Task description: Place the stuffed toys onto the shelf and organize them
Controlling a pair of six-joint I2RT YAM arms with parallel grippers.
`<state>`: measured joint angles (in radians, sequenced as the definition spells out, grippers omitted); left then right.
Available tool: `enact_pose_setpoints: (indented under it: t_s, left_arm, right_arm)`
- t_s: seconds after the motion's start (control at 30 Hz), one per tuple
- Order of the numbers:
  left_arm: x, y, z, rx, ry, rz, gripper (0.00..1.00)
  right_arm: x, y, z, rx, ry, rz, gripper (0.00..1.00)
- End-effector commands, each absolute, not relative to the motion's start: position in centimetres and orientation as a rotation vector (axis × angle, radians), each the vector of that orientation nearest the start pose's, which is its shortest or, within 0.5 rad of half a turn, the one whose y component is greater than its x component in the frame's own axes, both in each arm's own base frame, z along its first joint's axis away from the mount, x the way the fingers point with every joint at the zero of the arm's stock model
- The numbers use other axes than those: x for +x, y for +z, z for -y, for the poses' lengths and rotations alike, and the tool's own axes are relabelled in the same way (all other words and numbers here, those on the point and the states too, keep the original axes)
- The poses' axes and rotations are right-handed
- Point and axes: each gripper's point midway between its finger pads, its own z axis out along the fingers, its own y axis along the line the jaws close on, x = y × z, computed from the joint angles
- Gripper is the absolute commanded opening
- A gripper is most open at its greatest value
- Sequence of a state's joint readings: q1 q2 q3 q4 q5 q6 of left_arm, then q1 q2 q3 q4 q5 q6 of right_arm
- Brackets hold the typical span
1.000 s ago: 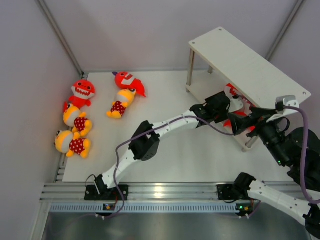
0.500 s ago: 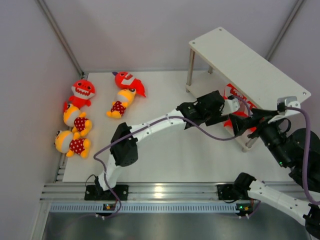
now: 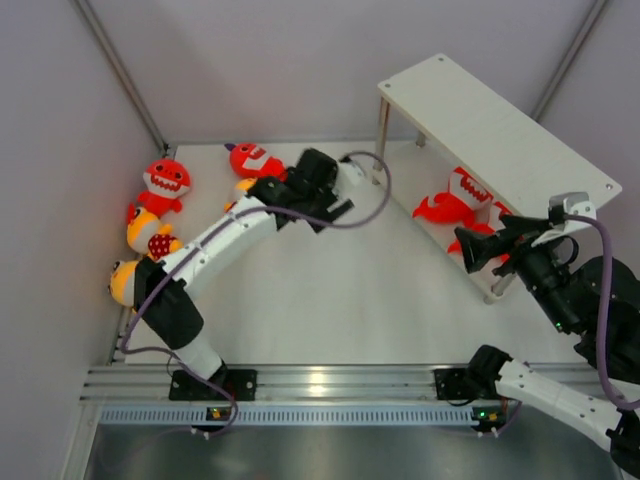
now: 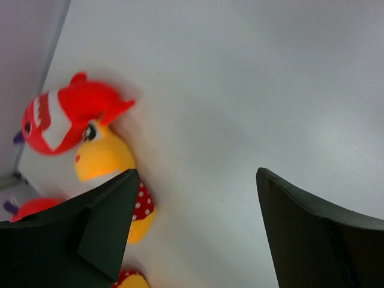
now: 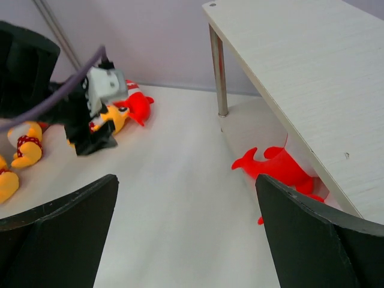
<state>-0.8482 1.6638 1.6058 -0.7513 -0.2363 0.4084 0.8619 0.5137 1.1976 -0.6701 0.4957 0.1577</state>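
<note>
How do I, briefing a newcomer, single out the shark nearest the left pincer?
From the shelf, follow the back wall leftward. The red shark lies beside the left pincer; like the upright shark at the left wall, it touches a yellow figure's head.

A: Shelf (image 3: 500, 130)?
B: Matt plain white boards, dull grey metal legs (image 3: 381, 128).
A: Toys (image 3: 166, 180)?
B: Fuzzy cloth plush, all of them. Bench (image 3: 350, 290) smooth, matt. Front rail (image 3: 320, 385) shiny metal. Left gripper (image 4: 195, 174): matt black plastic.
</note>
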Motion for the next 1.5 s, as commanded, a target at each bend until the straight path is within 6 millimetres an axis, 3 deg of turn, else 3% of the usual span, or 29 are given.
enact_pose_setpoints:
  t_s: [0.0, 0.1, 0.13, 0.23, 0.27, 0.37, 0.53, 0.63, 0.7, 0.9, 1.07, 1.17, 1.23, 1.27, 1.3, 1.33, 1.4, 1.47]
  left_arm:
    - [39.9, 23.2, 17.1, 0.857, 0.116, -2.181, 0.84]
    - [44.5, 23.8, 11.0, 0.568, 0.150, -2.250, 0.80]
    - [45.6, 22.4, 10.8, 0.496, 0.131, -2.294, 0.78]
    - [47.4, 21.6, 13.3, 0.423, -0.026, -2.303, 0.79]
    - [48.4, 20.0, 14.2, 0.415, -0.043, -2.328, 0.79]
    - [50.9, 16.9, 15.5, 0.370, 0.019, -2.358, 0.79]
    - [56.1, 12.9, 13.7, 0.163, 0.254, -2.345, 0.82]
    - [58.4, 11.6, 11.9, 0.065, 0.390, -2.302, 0.82]
    - [59.6, 11.5, 11.4, 0.044, 0.440, -2.256, 0.82]
    - [60.6, 9.2, 10.2, 0.087, 0.567, -2.226, 0.82]
    - [61.4, 7.9, 10.7, 0.102, 0.515, -2.230, 0.81]
    - [61.8, 7.1, 10.4, 0.102, 0.507, -2.240, 0.74]
    - [61.6, 6.0, 9.8, 0.089, 0.498, -2.264, 0.61]
    - [61.6, 5.5, 8.9, 0.078, 0.498, -2.280, 0.54]
    - [61.6, 5.4, 8.6, 0.081, 0.480, -2.290, 0.36]
    - [61.3, 4.8, 7.6, 0.079, 0.483, -2.310, 0.25]
    - [61.0, 5.0, 7.7, 0.111, 0.426, -2.329, 0.00]
    - [59.9, 6.3, 8.5, 0.182, 0.338, -2.342, 0.00]
  right_arm:
    - [17.8, 41.0, -9.2, -0.197, 0.413, -1.539, 0.99]
    - [18.3, 40.4, -9.4, -0.202, 0.394, -1.548, 1.00]
    - [18.5, 40.3, -9.6, -0.207, 0.386, -1.551, 0.99]
    - [18.8, 40.0, -9.7, -0.202, 0.372, -1.556, 0.99]
    - [19.0, 39.9, -9.8, -0.200, 0.367, -1.563, 1.00]
    - [19.0, 39.9, -9.8, -0.200, 0.361, -1.571, 0.99]
    - [19.3, 40.1, -9.1, -0.189, 0.318, -1.579, 0.99]
    - [19.4, 39.9, -9.3, -0.188, 0.320, -1.580, 0.99]
    - [19.5, 39.5, -9.5, -0.191, 0.317, -1.589, 0.99]
    - [20.0, 38.8, -10.0, -0.213, 0.295, -1.612, 0.99]
    - [20.6, 38.3, -10.9, -0.255, 0.271, -1.633, 0.99]
    - [20.8, 38.1, -11.1, -0.266, 0.263, -1.639, 1.00]
    - [20.8, 38.2, -11.1, -0.271, 0.261, -1.638, 1.00]
    - [20.7, 38.4, -11.0, -0.267, 0.262, -1.635, 0.99]
    - [20.6, 38.8, -10.8, -0.258, 0.266, -1.623, 0.99]
    - [20.6, 38.8, -10.7, -0.256, 0.266, -1.621, 0.99]
    - [20.5, 38.9, -10.5, -0.248, 0.271, -1.614, 0.99]
    - [20.2, 39.2, -10.3, -0.236, 0.280, -1.600, 0.99]
